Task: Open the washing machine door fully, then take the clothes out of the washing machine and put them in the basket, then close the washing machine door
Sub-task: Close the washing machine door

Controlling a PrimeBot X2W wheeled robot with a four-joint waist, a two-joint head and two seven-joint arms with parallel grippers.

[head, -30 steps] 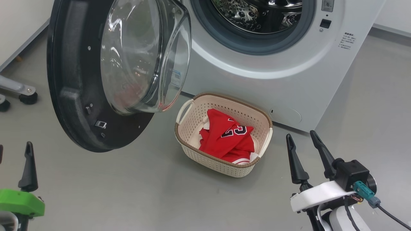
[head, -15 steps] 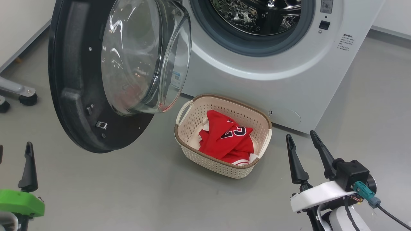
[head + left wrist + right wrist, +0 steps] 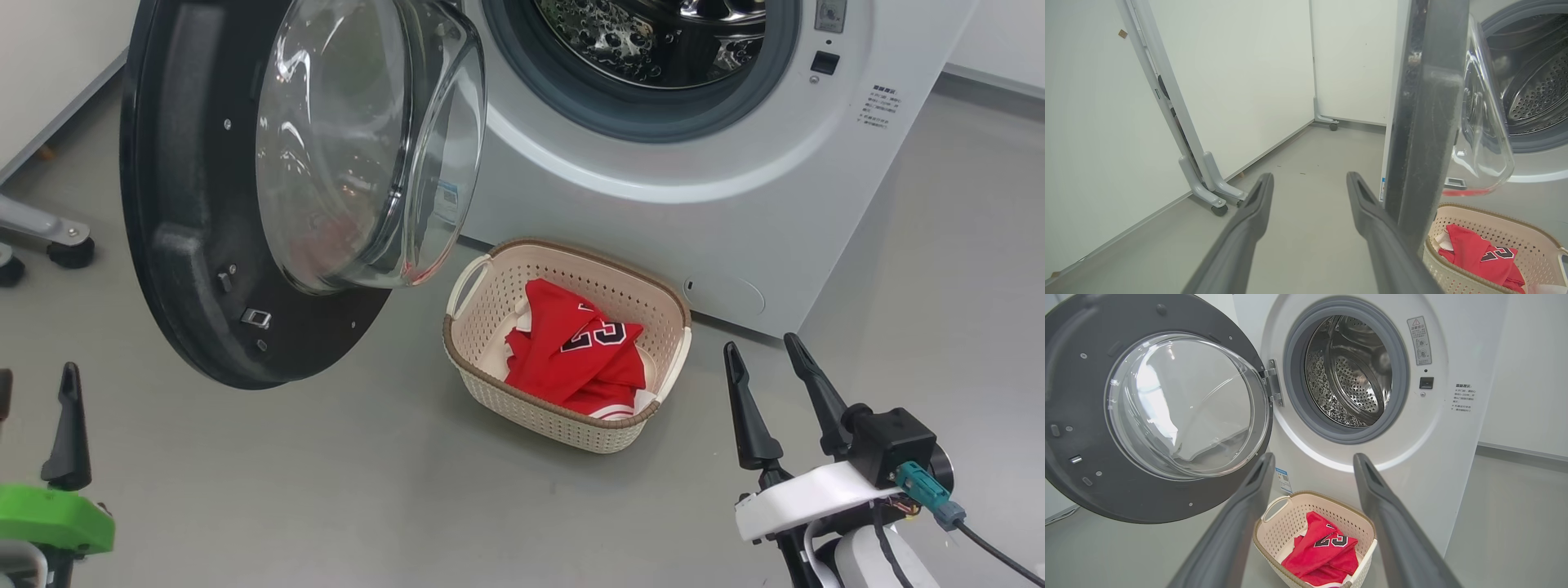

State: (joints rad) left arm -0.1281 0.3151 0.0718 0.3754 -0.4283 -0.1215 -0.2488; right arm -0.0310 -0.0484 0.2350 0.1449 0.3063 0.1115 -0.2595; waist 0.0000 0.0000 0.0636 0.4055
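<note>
**Head view.** The washing machine door (image 3: 188,245) stands swung wide, ahead of the left hand (image 3: 37,374). The basket (image 3: 522,404) sits on the floor ahead and to the left of the right hand (image 3: 760,343), against the washing machine (image 3: 653,188). It holds the red jerseys (image 3: 571,359). Both hands are spread and empty. The visible part of the drum (image 3: 645,41) shows no fabric, so opening and unloading appear done — closing the door remains.

**Left wrist view.** The left hand (image 3: 1309,176) is wide, gripping nothing. The door (image 3: 1429,122) rises edge-on just right of its right finger, and the basket (image 3: 1478,210) lies beyond that.

**Right wrist view.** The right hand (image 3: 1314,456) is wide and empty. Between its fingers lies the basket (image 3: 1274,535) with the jerseys (image 3: 1323,547). The door (image 3: 1086,490) hangs to its left and the bare drum (image 3: 1351,375) is ahead.

**Change.** Against half a second ago, the right hand sits slightly lower and leftward in the head view — door, basket and jerseys are unmoved.
</note>
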